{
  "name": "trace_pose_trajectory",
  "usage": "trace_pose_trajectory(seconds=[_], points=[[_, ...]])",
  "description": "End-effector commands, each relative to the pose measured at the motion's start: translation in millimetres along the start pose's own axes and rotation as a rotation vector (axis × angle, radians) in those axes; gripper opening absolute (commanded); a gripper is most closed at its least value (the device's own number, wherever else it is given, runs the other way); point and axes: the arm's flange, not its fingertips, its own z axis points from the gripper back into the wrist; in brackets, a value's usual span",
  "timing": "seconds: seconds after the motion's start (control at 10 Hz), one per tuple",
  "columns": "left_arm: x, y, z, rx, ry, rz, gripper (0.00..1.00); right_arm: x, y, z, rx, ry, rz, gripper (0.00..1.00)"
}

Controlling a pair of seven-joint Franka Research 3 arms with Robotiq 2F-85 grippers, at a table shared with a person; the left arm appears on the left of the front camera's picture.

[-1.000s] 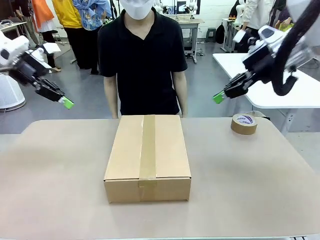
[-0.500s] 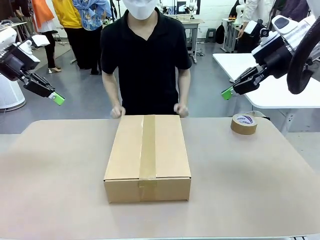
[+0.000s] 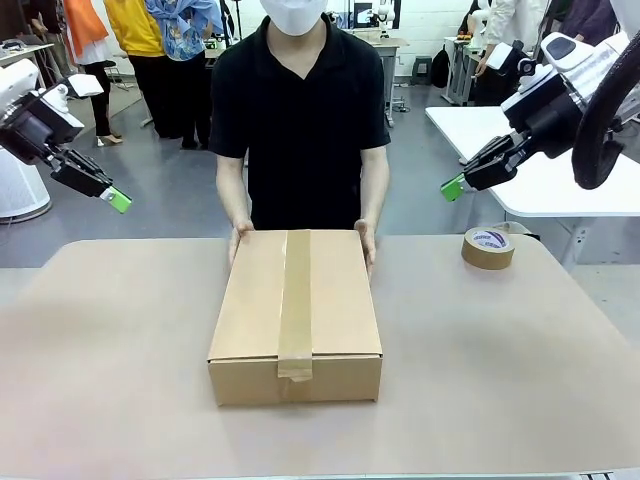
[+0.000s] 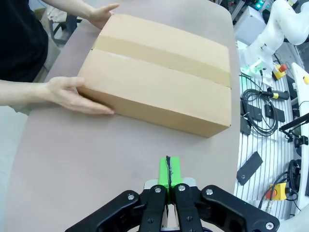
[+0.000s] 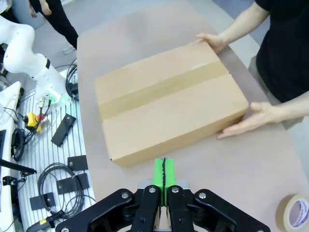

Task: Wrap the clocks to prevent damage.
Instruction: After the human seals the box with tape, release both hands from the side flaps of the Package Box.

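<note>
Nearby, tape roll (image 3: 488,247) right of taped box (image 3: 296,315), hands (image 3: 240,238) gripping it

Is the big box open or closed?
Closed. The box has its top flaps flat, with a strip of tape running along the seam and over the front edge.

White arms (image 3: 590,70) (black, green-padded fingers (image 4: 168,172))

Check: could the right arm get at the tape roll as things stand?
Probably yes. The right gripper hangs shut above the table, the tape roll lies apart from the box, and the person's hands hold the box.
</note>
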Motion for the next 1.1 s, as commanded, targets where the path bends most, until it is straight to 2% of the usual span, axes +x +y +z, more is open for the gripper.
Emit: trace_pose_trajectory(seconds=[0.0, 0.3, 0.4, 0.5, 0.6, 0.7, 0.8, 1.0], points=[[2, 1, 1, 0.004, 0.002, -0.004, 0.01, 3, -3, 0, -0.008, 0.015, -0.004, 0.01], [0, 0, 0, 0.001, 0.0, -0.001, 0.01, 0, 0, 0, 0.0, 0.0, 0.0, 0.01], [3, -1, 9, 0.029, -0.037, 0.028, 0.6, -3, 11, 6, -0.017, 0.006, 0.011, 0.6], [-1, -5, 7, 0.032, -0.042, 0.032, 0.6, -5, 15, 7, -0.01, 0.026, 0.021, 0.6], [2, 0, 7, 0.027, -0.03, 0.031, 1.0, -4, 12, 7, -0.014, 0.021, 0.016, 1.0], [2, -2, 5, 0.036, -0.028, 0.035, 0.62, -7, 13, 6, 0.017, 0.012, 0.017, 0.64], [-1, -6, 4, 0.041, -0.035, 0.035, 1.0, -9, 14, 5, 0.023, 0.02, 0.024, 1.0], [2, -5, 7, 0.035, -0.037, 0.029, 1.0, -7, 14, 4, 0.024, 0.014, 0.027, 1.0]])
